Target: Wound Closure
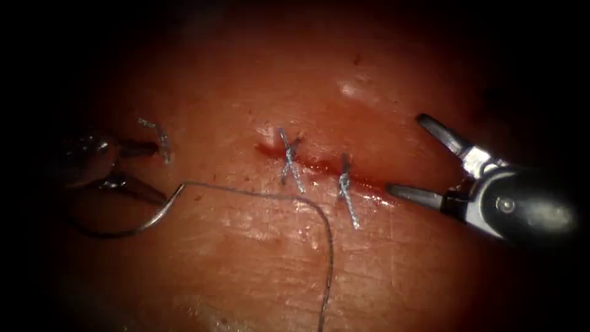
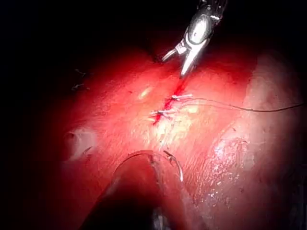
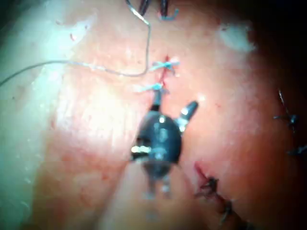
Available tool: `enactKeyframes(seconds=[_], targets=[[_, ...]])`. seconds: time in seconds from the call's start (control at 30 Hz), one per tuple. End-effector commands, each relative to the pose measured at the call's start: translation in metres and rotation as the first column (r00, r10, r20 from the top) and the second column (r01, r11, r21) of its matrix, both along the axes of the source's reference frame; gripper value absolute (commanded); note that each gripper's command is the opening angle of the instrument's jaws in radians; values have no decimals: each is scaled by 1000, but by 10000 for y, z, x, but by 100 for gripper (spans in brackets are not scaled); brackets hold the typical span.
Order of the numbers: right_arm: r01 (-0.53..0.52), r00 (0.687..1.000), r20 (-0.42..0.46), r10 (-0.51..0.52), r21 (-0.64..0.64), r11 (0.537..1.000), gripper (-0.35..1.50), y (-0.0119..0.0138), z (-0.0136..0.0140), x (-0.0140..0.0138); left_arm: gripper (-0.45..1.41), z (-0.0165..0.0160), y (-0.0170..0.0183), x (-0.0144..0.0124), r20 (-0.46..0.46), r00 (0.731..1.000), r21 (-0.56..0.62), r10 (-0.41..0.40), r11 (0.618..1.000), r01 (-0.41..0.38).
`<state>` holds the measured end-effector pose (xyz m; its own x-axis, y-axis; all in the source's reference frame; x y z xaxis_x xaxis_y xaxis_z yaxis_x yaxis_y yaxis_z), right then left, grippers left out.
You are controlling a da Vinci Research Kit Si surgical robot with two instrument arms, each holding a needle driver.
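Needle: curved, thin, not held, beside my open left claw, lying free above the tissue, left of the cut. Thread: grey, arcing from needle across the tissue. Cut: red, wet, crossed by two stitches. My right claw: agape, holding nothing.

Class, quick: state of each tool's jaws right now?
Left tool: open, not holding the needle, left of the cut; needle out of the tissue.
Right tool: open, holding nothing.
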<state>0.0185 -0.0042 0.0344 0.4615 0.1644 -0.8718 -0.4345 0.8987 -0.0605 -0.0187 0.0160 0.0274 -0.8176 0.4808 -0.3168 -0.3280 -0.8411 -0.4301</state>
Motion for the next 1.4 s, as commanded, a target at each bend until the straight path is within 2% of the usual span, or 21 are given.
enactKeyframes(seconds=[0.03,0.17,0.2,0.33,0.47,0.5,0.57,0.67,0.73,0.77,0.83,0.87,0.93,1.03,1.07,1.2,1.23,1.4], targets=[[0,1000,-4,0,1,1000,123,1,6,6,56,-9,13,-9,28,1000,-21,-1,1000,1],[0,1000,-4,0,0,1000,123,1,7,6,56,-44,57,-8,97,993,-180,-69,980,85],[0,1000,-4,0,0,1000,123,1,8,7,56,-57,71,-5,130,987,-235,-90,965,119],[-2,1000,-7,2,4,1000,123,0,9,8,64,-75,81,-1,195,969,-280,-149,939,200],[0,1000,-9,0,4,1000,123,-1,10,9,61,-77,84,-6,236,958,-272,-165,935,228],[0,1000,-9,0,4,1000,123,-1,10,9,59,-72,79,-14,295,938,-197,-184,949,248],[0,1000,-9,0,4,1000,123,-1,10,9,57,-66,72,-22,352,912,-143,-210,951,274],[0,1000,-9,0,4,1000,123,-1,9,9,56,-47,57,-45,397,882,-69,-255,949,306],[0,1000,-9,0,4,1000,123,-1,9,9,59,-30,46,-61,415,852,42,-319,942,332],[0,1000,-9,0,4,1000,123,-1,9,9,64,-18,41,-71,434,807,159,-401,916,369],[0,1000,-9,0,4,1000,123,-1,9,10,64,-8,38,-79,463,751,260,-471,882,394],[0,1000,-9,0,4,1000,123,-1,10,10,68,-1,39,-82,475,709,338,-521,852,400],[-1,1000,-8,1,3,1000,123,-1,10,10,88,6,43,-81,470,688,373,-552,831,412],[-1,1000,-8,1,3,1000,123,-2,10,10,93,21,55,-69,456,693,350,-558,829,437],[1,1000,-10,-1,4,1000,123,-2,10,11,94,31,59,-59,437,707,347,-556,829,438],[1,1000,-10,-1,4,1000,123,-2,10,12,98,49,65,-39,408,724,331,-557,829,451],[1,1000,-10,-1,4,1000,123,-2,10,12,101,59,67,-28,396,737,317,-548,835,450],[0,1000,-9,0,4,1000,123,-3,9,12,108,79,69,-12,351,768,307,-536,841,446]])
